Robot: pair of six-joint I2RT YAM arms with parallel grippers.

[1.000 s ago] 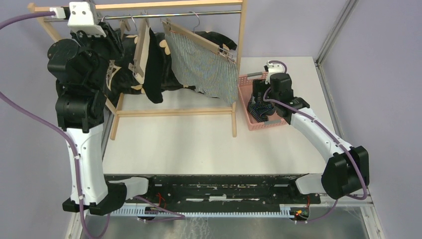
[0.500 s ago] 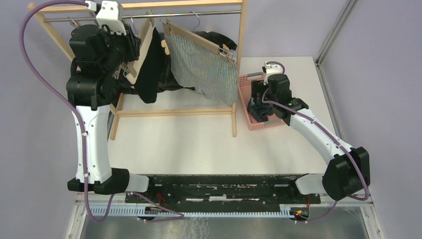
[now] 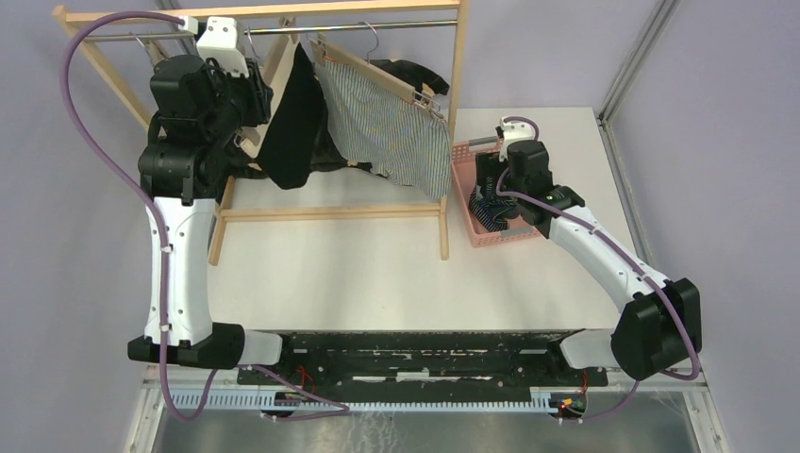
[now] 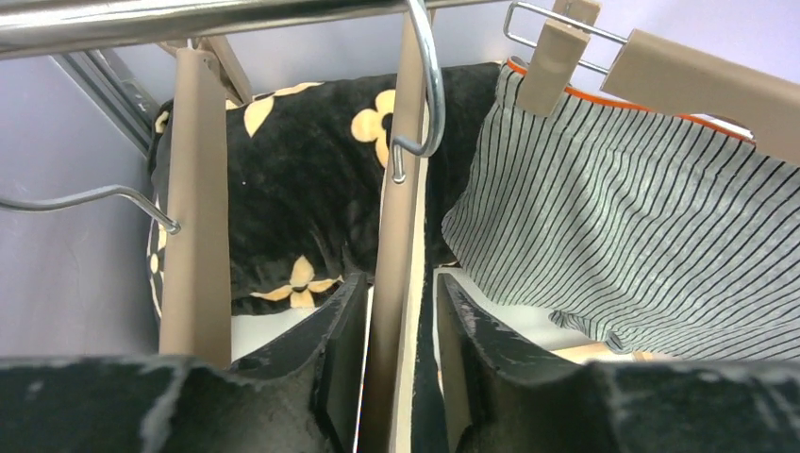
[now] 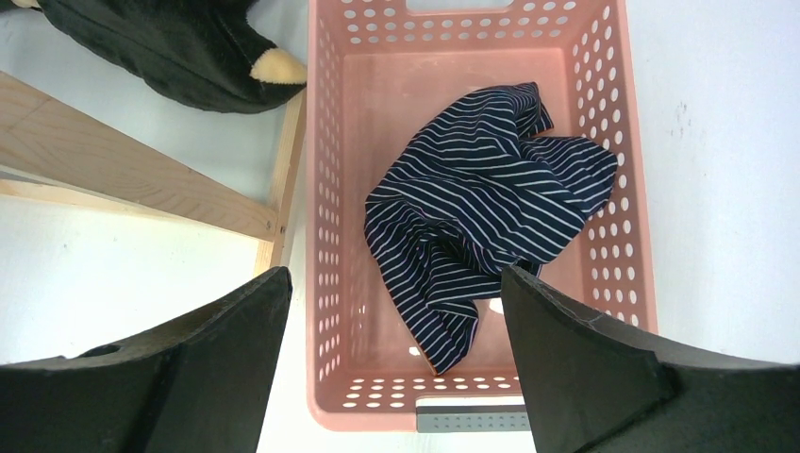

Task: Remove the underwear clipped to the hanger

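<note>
From above, the left gripper (image 3: 251,94) has swung right to the black underwear (image 3: 291,127) hanging over the tabletop's (image 3: 377,274) far edge, beside the grey striped underwear (image 3: 391,132). Left wrist: its jaws straddle the hanger (image 4: 396,236), grip uncertain; unclipping looks next. Right wrist: the right gripper (image 5: 396,278), spread wide, hovers over the basket (image 5: 325,189) holding the navy underwear (image 5: 481,198)

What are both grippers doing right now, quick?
Left gripper: straddles the middle hanger; grip cannot be told.
Right gripper: open, empty, above the navy underwear in the pink basket.
</note>
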